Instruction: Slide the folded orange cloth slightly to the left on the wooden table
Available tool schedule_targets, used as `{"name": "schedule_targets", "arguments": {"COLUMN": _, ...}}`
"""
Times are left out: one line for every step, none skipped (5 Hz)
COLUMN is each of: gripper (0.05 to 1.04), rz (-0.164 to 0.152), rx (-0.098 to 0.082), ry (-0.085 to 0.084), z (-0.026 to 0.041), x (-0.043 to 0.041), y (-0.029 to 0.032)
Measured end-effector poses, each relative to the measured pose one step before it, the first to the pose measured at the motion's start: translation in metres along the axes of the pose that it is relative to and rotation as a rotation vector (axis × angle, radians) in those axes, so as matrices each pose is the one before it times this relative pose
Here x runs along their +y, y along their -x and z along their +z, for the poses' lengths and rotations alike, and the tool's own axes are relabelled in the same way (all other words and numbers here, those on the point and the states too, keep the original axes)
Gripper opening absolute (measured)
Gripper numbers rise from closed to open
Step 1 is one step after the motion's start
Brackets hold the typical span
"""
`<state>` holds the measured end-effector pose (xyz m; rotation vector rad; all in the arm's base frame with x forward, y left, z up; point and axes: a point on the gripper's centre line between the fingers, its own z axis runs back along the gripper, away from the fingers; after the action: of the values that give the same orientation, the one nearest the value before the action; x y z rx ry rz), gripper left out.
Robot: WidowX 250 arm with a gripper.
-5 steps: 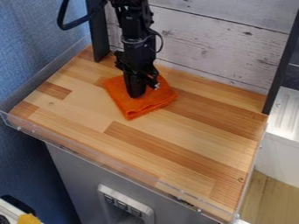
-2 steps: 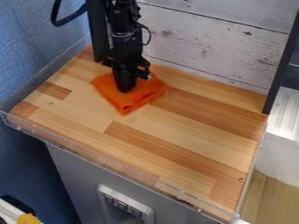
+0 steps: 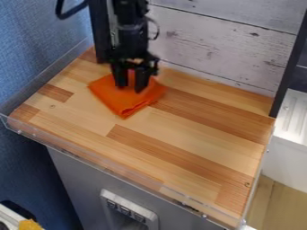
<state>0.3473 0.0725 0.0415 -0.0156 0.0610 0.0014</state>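
A black robot gripper hangs over an orange cloth on a wooden desk, in the upper left of the frame. Its two fingers stand open, pointing down, with orange fabric visible between them; whether the tips touch the cloth cannot be told. The cloth lies with one corner toward the front of the desk, its far part behind the gripper.

The desktop is laid in pale and darker brown strips, running at a slant from upper left to lower right. A clear plastic rim lines its front edge, and a gray strip borders its left side. Behind it rises a backdrop of whitewashed boards, streaked with dark marks, between a black post at left and a black bar at right.

A textured blue surface covers the left of the frame, and a black cable loops at the top left. Below the desk is a gray front with a light switch panel at bottom center. A ridged white fixture stands at right, above pale wood; a yellow item sits at lower left.
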Motion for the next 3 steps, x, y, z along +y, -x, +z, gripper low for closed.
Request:
{"name": "schedule_targets", "arguments": {"gripper": 0.991, "rz": 0.0114, "rx": -0.0227, "ry": -0.0243, "z": 0.02567, "x": -0.02153, "y": 0.00314}}
{"name": "schedule_targets", "arguments": {"gripper": 1.001, "rz": 0.0051, "rx": -0.0090, "ry": -0.0159, "z": 0.01811, "x": -0.01858, "y": 0.00670}}
{"name": "schedule_targets", "arguments": {"gripper": 1.001, "rz": 0.0019, "rx": -0.0222, "ry": -0.0075, "z": 0.01454, "x": -0.01049, "y": 0.00868}}
